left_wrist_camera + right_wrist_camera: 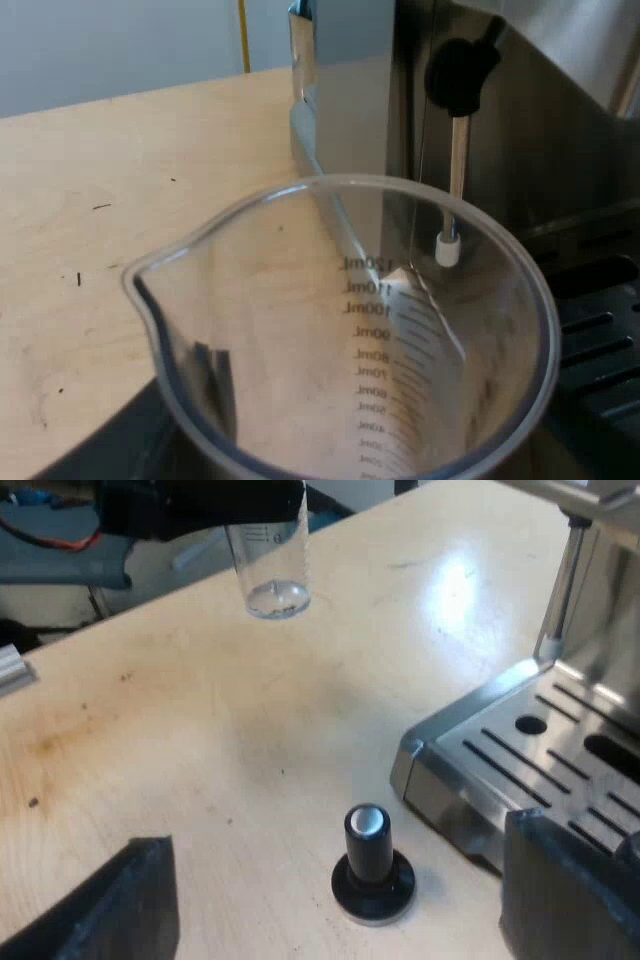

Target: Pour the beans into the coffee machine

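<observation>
Right gripper (340, 880) first: its two black fingers (120, 910) are spread wide apart with nothing in them, sitting low over the desk (200, 740). Between them, upright on the desk, is the tamper (370, 865) with the black knob and a pale cap on top. It's just beside the corner of the espresso machine (590, 690)'s slotted metal drip tray (500, 745), not touching it as far as I can see. The steam wand (560, 580) hangs down over the tray's far edge.

Left gripper (240, 505) is farther out across the desk, and it's clamped on the measuring glass (270, 565) near the rim. The glass is upright, and its base looks to be up off the wood, though I wouldn't swear to it. It's well apart from the tamper and the tray.

From the left wrist you're looking straight down into the measuring glass (350, 330), spout pointing away from the machine. The ml scale is printed on the wall, and one dark finger (215, 385) shows through the clear plastic. The glass looks clear right down the side. Just past it is the machine's steel body (350, 100), the wand (458, 180) with its white tip, a black knob (460, 70) above that, and the dark tray grille (600, 330).
</observation>
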{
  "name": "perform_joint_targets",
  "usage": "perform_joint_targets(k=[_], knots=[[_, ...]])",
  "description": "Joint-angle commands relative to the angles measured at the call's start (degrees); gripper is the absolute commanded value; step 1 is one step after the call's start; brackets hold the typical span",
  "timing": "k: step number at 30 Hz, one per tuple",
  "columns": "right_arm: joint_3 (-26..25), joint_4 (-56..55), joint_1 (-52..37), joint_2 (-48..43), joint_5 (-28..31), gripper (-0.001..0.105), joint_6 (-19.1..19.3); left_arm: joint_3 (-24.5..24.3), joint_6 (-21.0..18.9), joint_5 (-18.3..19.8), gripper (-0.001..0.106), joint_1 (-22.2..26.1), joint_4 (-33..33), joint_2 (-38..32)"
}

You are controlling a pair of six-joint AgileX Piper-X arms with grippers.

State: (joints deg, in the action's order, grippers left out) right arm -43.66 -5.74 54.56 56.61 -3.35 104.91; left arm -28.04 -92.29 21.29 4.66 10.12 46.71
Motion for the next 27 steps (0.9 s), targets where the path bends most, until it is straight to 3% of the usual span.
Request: perform_joint_targets(k=[1,11,12,16,17,27], knots=[[-0.86,1.45,0.10,1.53,0.19,0.068,0.25,1.10,-0.44,0.42,0.028,0.00,-4.11,-0.44],[-0.86,4.83,0.10,5.80,0.19,0.068,0.25,3.84,-1.05,-1.79,0.028,0.00,-8.99,-0.44],[-0.86,8.02,0.10,7.60,0.19,0.068,-1.74,4.85,-3.29,-2.31,0.028,0.00,-11.75,0.07],[-0.86,10.21,0.10,9.05,1.26,0.068,-3.30,5.78,-4.27,-2.39,0.028,0.00,-14.65,0.72],[-0.86,10.59,0.10,9.50,1.91,0.068,-3.29,7.09,-5.88,-2.37,0.028,0.00,-19.99,3.38],[-0.86,13.80,0.10,12.97,3.68,0.068,-3.29,7.09,-5.64,-2.66,0.028,0.00,-24.85,11.54]])
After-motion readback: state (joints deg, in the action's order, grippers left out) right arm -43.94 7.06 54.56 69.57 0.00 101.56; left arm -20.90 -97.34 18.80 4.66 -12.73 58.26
